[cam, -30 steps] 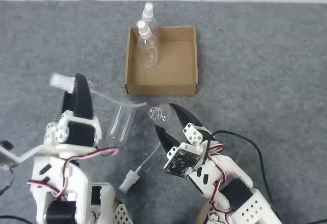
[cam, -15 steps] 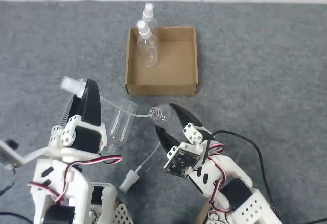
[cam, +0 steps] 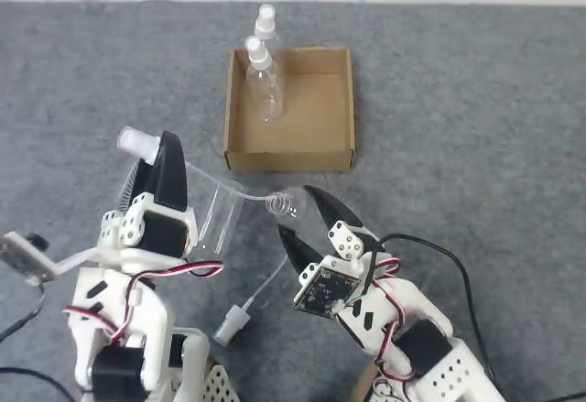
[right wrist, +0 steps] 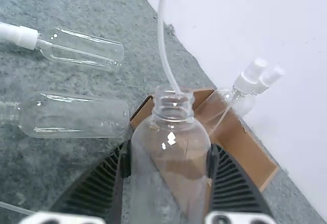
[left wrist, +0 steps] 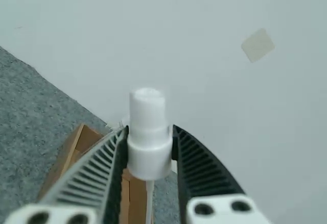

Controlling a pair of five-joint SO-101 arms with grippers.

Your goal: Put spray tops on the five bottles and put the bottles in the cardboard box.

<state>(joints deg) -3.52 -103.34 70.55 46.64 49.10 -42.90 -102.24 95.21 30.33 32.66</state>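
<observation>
My left gripper [cam: 151,150] is shut on a white spray top [cam: 135,140], raised above the carpet; in the left wrist view the spray top [left wrist: 148,132] sits upright between the jaws. Its thin tube [right wrist: 164,35] slants down into the mouth of a clear bottle [right wrist: 171,147]. My right gripper [cam: 295,210] is shut on that bottle [cam: 286,204], neck pointing toward my left gripper. One capped bottle [cam: 264,81] stands in the box's left corner, another [cam: 265,19] just behind it, also in the cardboard box.
Two clear bottles lie on the carpet, an open one between the arms and one with a spray top [right wrist: 76,48] beneath the left gripper. A loose spray top [cam: 233,321] with its tube lies near the arm bases. Grey carpet stretches free right of the box.
My left arm has swung right with the spray top, and the tube's end has come from beside the bottle into its mouth. The right arm has held still.
</observation>
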